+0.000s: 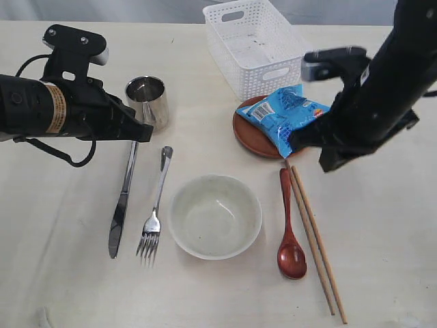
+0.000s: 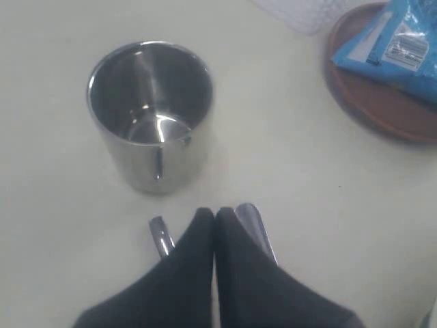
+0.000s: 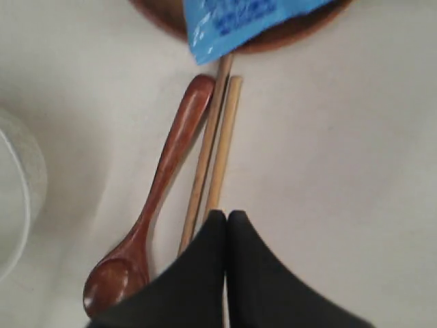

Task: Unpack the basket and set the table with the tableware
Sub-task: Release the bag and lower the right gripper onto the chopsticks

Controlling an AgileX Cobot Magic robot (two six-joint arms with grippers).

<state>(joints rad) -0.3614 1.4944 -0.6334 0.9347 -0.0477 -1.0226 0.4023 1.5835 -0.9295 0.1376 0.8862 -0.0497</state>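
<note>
The white basket (image 1: 252, 41) stands empty at the back of the table (image 1: 61, 273). The tableware is laid out: steel cup (image 1: 147, 101), knife (image 1: 121, 205), fork (image 1: 156, 212), cream bowl (image 1: 215, 215), red-brown spoon (image 1: 289, 229), two chopsticks (image 1: 317, 242) and a brown plate (image 1: 256, 140) under a blue snack packet (image 1: 287, 113). My left gripper (image 1: 147, 131) is shut and empty, just short of the cup (image 2: 151, 113), above the knife's handle end (image 2: 158, 236) and the fork's handle end (image 2: 254, 222). My right gripper (image 1: 297, 143) is shut and empty over the chopsticks (image 3: 217, 143), beside the spoon (image 3: 167, 171).
The blue packet (image 3: 229, 20) overhangs the plate's near rim (image 3: 273, 42) toward the chopstick tips. The bowl's rim (image 3: 24, 178) lies close to the spoon. The plate (image 2: 382, 102) sits against the basket's front wall.
</note>
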